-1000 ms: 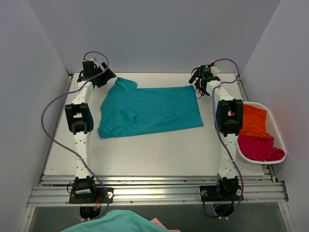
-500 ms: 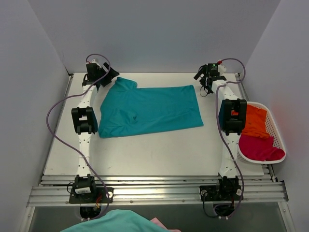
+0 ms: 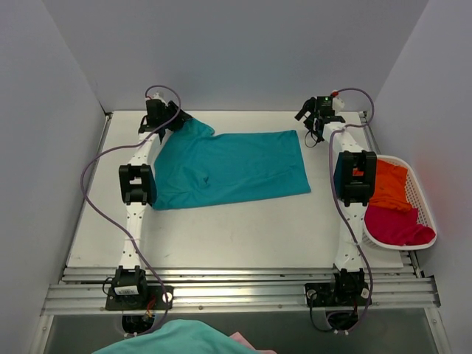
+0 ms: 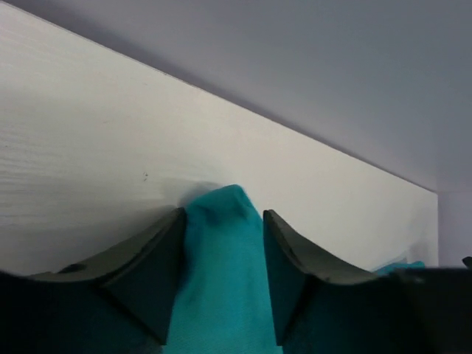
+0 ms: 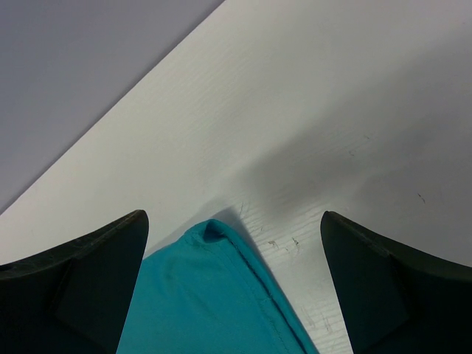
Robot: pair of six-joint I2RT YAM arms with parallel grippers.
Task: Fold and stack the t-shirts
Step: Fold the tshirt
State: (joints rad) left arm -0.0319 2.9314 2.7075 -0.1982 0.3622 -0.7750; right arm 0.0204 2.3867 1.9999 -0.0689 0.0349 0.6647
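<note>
The teal t-shirt [image 3: 236, 166] lies spread flat across the far half of the table. My left gripper [image 3: 166, 122] is at its far-left corner. In the left wrist view the gripper [image 4: 223, 214] is closing on a bunched ridge of teal cloth [image 4: 221, 295]. My right gripper [image 3: 311, 127] is over the shirt's far-right corner. In the right wrist view the gripper [image 5: 232, 215] is wide open, with the hemmed teal corner [image 5: 199, 302] lying on the table between the fingers. The orange t-shirt [image 3: 387, 184] and the magenta-red t-shirt [image 3: 394, 225] lie in the basket.
The white lattice basket [image 3: 428, 221] stands at the right table edge beside the right arm. Grey walls close in the back and both sides. More teal cloth [image 3: 177, 339] shows below the front rails [image 3: 236, 291].
My left gripper has moved right from the far-left table corner onto the shirt's far-left corner, and the cloth there has bunched up. My right gripper shifted slightly right and stays open.
</note>
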